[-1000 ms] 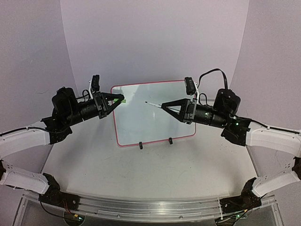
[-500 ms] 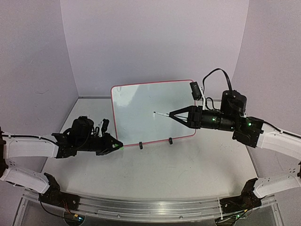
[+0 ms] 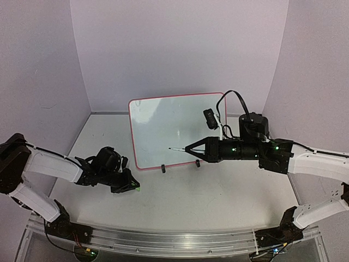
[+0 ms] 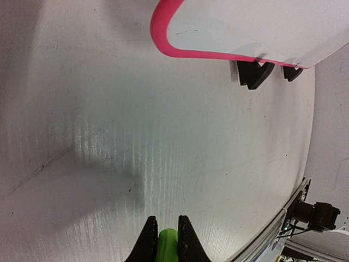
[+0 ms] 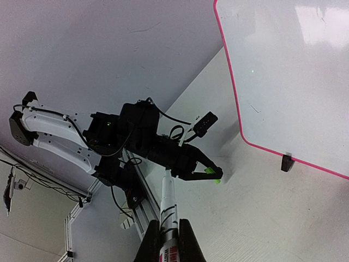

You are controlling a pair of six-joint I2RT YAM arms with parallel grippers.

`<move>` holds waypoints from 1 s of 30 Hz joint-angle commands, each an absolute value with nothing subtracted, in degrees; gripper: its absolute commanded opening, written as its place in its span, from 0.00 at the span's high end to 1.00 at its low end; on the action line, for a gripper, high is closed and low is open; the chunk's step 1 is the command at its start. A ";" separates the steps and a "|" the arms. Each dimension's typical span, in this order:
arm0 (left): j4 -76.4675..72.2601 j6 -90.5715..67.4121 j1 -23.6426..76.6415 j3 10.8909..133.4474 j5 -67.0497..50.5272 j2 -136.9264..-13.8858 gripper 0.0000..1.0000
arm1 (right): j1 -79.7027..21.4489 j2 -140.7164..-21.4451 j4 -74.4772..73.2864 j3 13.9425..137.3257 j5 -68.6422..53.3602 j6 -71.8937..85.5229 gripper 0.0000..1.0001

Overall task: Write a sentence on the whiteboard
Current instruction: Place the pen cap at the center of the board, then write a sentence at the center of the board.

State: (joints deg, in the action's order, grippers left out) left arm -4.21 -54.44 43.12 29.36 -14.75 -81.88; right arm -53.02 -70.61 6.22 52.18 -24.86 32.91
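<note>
Pink-framed whiteboard (image 3: 177, 128) stands propped at the centre of the top view on its clip feet (image 3: 163, 168), and no writing shows on it. What changed in the last second: your left gripper (image 3: 132, 188) was up at the board's upper-left corner. It's now down in the lower left of the frame, low over the table (image 3: 218, 191) and well apart from the board, jaws pinched on the green cap (image 3: 137, 189). Your right gripper (image 3: 190, 150) slid from mid-board down toward the bottom edge. It's clamped on the marker (image 3: 177, 149), with the tip in front of the board's lower middle; contact can't be told from this view. Left wrist view: fingers are together on the cap (image 4: 167, 245) at bottom centre, with bare table ahead. The board's pink lower edge (image 4: 163, 41) and both feet sit along the top right. Right wrist view: jaws are tight around the marker barrel (image 5: 168, 207) at bottom centre, and the tip points at the other arm in mid-frame. The board (image 5: 289, 65) fills the upper right, so the tip looks to be off the surface. My read: the cap hand is out of the way and the pen is bared and near the board, so you're set up to write, but the first stroke isn't down yet. Count: one whiteboard, two clip feet, one marker, one cap, two grippers, both closed on something.
</note>
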 commanded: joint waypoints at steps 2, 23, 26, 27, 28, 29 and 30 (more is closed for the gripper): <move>-1.64 -55.06 43.36 32.60 -12.20 -83.16 0.90 | -53.51 -71.50 6.70 54.84 -23.14 31.68 1.00; 7.03 -53.91 43.42 34.10 -7.37 -79.79 0.21 | -53.60 -73.20 6.24 55.73 -22.71 31.29 1.00; 8.12 -53.46 43.39 34.28 -7.19 -77.72 0.13 | -53.61 -73.12 6.02 56.10 -22.64 31.18 1.00; 8.76 -53.08 43.33 34.50 -7.03 -76.71 0.11 | -53.64 -73.02 5.82 56.21 -22.43 31.20 1.00; 9.78 -52.40 43.13 34.96 -6.84 -75.58 0.10 | -53.66 -72.90 5.43 56.32 -22.01 31.21 1.00; 10.85 -51.56 42.76 35.49 -6.77 -74.23 0.08 | -53.66 -72.73 5.07 56.43 -21.45 31.23 1.00; 12.00 -50.50 42.03 36.13 -7.27 -73.08 0.07 | -53.68 -72.60 4.68 56.58 -20.71 31.35 1.00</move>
State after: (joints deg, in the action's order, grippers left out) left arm 7.69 -53.83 43.15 32.48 -8.38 -78.57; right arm -53.21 -72.84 5.18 53.61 -23.05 31.89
